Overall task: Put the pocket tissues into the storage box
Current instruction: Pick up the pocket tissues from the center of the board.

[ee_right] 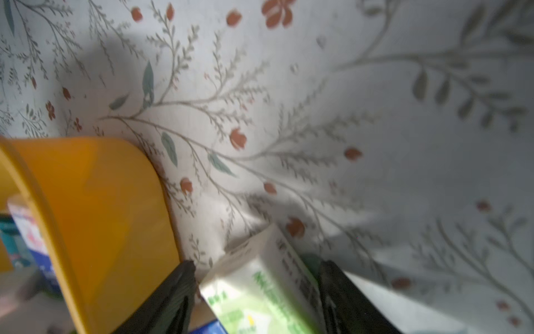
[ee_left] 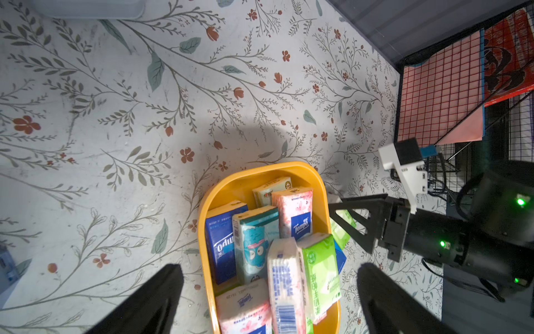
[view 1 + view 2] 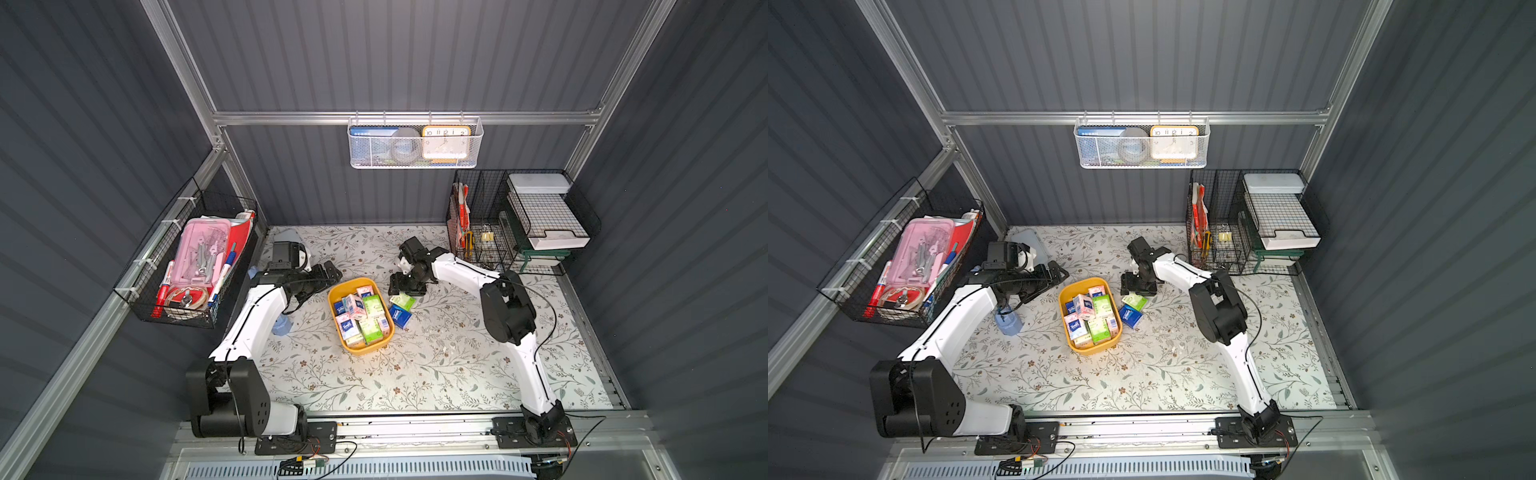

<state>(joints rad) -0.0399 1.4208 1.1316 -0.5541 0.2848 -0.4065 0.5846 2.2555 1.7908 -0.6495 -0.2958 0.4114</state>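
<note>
The right gripper is low at the table, its two black fingers straddling a green pocket-tissue packet. One finger touches the packet's side and the other sits just off it, so I cannot tell whether they are squeezing it. The packet's long axis runs along the fingers, and its green print is too blurred to read. In a top view this green packet lies on the floral table cover, just right of the storage box. A dark blue packet is just on its near side.

The left gripper hangs above the box's left side with its jaws wide apart and holding nothing.

The mustard-yellow box sits mid-table, its long axis running far to near, and is filled with packets. "Tempo" reads on a pink floral packet and upside down on a dark blue one. A light blue packet shows a cartoon face, and a green one carries Chinese print.
</note>
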